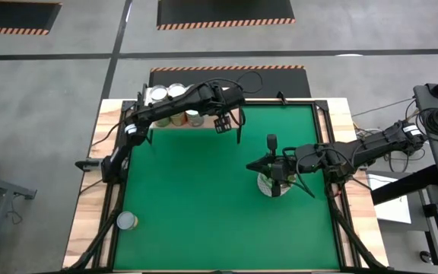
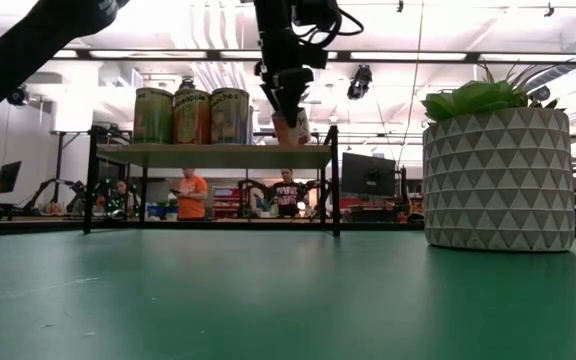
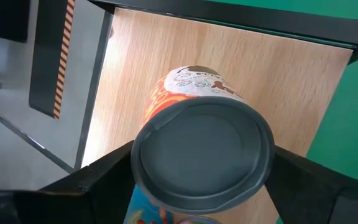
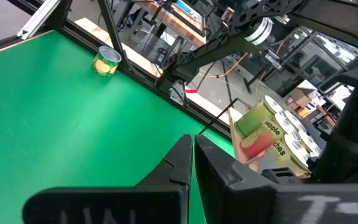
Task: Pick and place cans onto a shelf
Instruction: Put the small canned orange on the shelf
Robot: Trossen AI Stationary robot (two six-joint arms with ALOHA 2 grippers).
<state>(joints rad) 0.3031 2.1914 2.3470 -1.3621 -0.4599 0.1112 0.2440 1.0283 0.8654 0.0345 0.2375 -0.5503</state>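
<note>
Left pincer: the left pincer (image 3: 197, 186) hangs above the right-hand end of the low light-wood shelf on thin black legs (image 2: 218, 155), its two dark fingers (image 3: 104, 177) spread wide on either side of a small orange-labelled can with a silvery round top (image 3: 202, 155). The fingers sit just beside the can's rim; I cannot tell whether they press it.

Orange can: stands upright on the shelf board, directly under the left pincer (image 2: 288, 105), and in the low view it shows between the fingertips (image 2: 293, 128).

Other cans on the shelf: a cluster of green- and orange-labelled tins (image 2: 193, 117) stands on the far end of the board from the left pincer, with more silvery tops (image 1: 166, 93) visible from above beside the arm.

Loose can: one yellow-green tin (image 1: 127, 221) stands alone near the front corner of the green mat (image 1: 204, 213), well apart from both pincers.

Right pincer: the right pincer (image 4: 192, 155) is closed, empty, and hovers above the white patterned pot with a leafy green plant (image 2: 498, 175).

Worktop: pale wooden edge (image 1: 90, 198) frames the mat.
</note>
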